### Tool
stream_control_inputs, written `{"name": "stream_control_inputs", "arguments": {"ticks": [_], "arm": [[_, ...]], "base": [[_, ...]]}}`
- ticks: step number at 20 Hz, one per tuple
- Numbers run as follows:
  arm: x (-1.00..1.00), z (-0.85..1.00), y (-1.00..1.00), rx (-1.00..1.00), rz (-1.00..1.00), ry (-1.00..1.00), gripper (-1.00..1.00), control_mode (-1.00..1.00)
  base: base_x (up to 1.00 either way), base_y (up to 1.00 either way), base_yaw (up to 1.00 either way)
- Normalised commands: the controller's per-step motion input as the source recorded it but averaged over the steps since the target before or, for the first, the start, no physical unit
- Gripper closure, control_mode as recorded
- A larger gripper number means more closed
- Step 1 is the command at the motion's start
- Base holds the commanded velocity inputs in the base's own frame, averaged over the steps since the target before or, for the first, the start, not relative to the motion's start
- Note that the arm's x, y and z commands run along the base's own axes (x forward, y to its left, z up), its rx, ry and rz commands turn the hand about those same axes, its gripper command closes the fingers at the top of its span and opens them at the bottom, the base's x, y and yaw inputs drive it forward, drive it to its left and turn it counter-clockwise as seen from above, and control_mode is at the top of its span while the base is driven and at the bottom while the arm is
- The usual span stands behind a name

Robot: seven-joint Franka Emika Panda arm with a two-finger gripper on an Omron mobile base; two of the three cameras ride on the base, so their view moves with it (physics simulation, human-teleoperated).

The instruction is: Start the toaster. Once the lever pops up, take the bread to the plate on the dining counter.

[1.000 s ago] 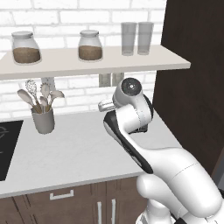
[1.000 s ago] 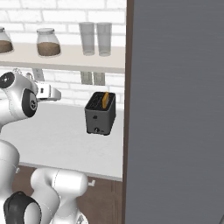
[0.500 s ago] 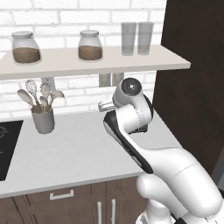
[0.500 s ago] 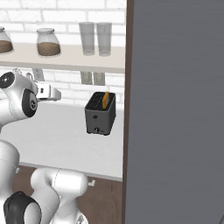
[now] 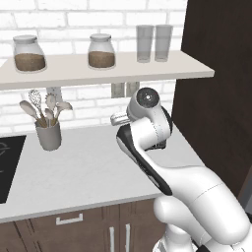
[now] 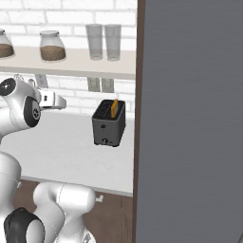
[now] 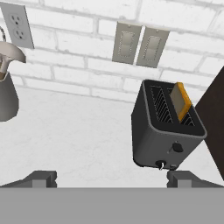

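It was a home kitchen. A white worktop (image 5: pixel 93 172) ran along a white brick wall, with dark wood cabinets (image 5: pixel 74 231) beneath and a black cooktop (image 5: pixel 7 167) at far left. A shelf (image 5: pixel 98 69) held jars (image 5: pixel 101 50) and glasses (image 5: pixel 154 43); a utensil cup (image 5: pixel 48 134) and toaster (image 6: pixel 108 124) stood below.

Base views flanking; hand view toward toaster (image 7: pixel 167 131)
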Motion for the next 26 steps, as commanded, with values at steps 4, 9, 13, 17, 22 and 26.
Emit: {"name": "stream_control_inputs", "arguments": {"ticks": [4,9,13,17,22,26], "arm": [[0.00,0.00,0.00,0.00,0.00,0.00,-1.00,-1.00],[0.00,0.00,0.00,0.00,0.00,0.00,-1.00,-1.00],[0.00,0.00,0.00,0.00,0.00,0.00,-1.00,-1.00],[0.00,0.00,0.00,0.00,0.00,0.00,-1.00,-1.00],[0.00,0.00,0.00,0.00,0.00,0.00,-1.00,-1.00],[0.00,0.00,0.00,0.00,0.00,0.00,-1.00,-1.00]], "base": [[0.00,0.00,0.00],[0.00,0.00,0.00],[0.00,0.00,0.00],[0.00,0.00,0.00],[0.00,0.00,0.00],[0.00,0.00,0.00]]}}
